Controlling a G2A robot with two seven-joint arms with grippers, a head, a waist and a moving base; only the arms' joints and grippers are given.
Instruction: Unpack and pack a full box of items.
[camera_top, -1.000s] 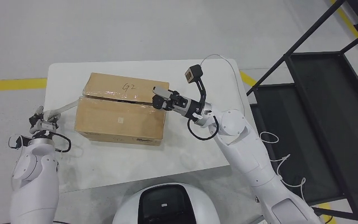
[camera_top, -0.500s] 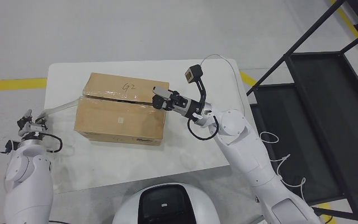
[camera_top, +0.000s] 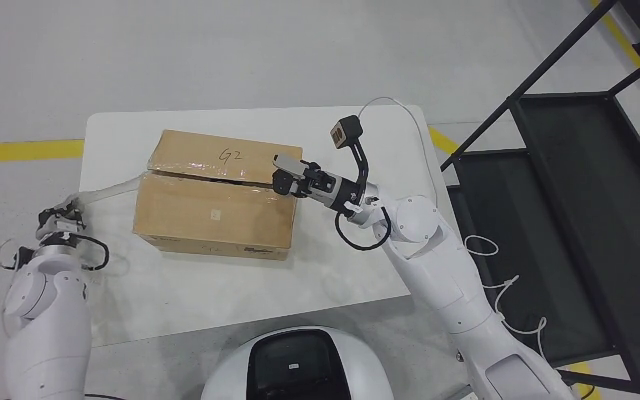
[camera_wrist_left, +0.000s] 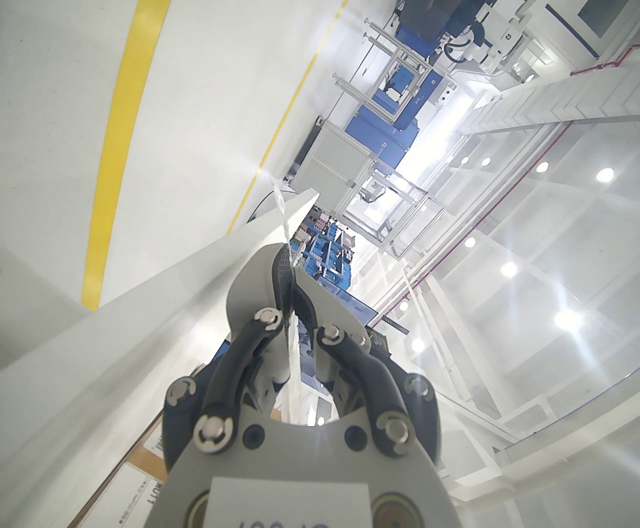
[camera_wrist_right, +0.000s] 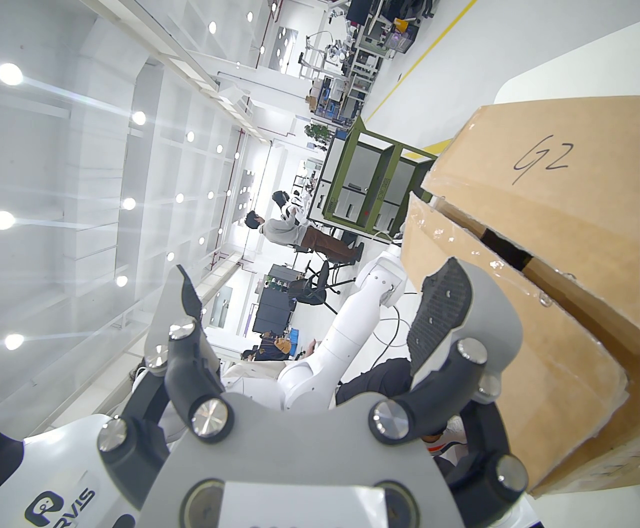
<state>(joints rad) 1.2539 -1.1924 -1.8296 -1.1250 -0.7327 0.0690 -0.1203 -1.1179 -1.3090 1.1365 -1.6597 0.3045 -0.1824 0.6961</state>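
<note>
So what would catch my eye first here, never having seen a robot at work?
First, the big cardboard box in the middle of the white table. Next, the long strip of tape, stretched from the box's seam out past the table's left edge and pinched in the left end effector. The right end effector stands open at the box's other end.

A white table (camera_top: 340, 285) with rounded corners stands on a pale grey floor (camera_top: 300, 50). A yellow line (camera_top: 40, 149) painted on the floor meets the table's left edge. One thing lies directly on the table: a brown cardboard box (camera_top: 215, 210). It sits flat on the left half, nearer to the far edge. Its two top flaps are folded down and meet along a seam, and the far flap has a handwritten mark.
</note>
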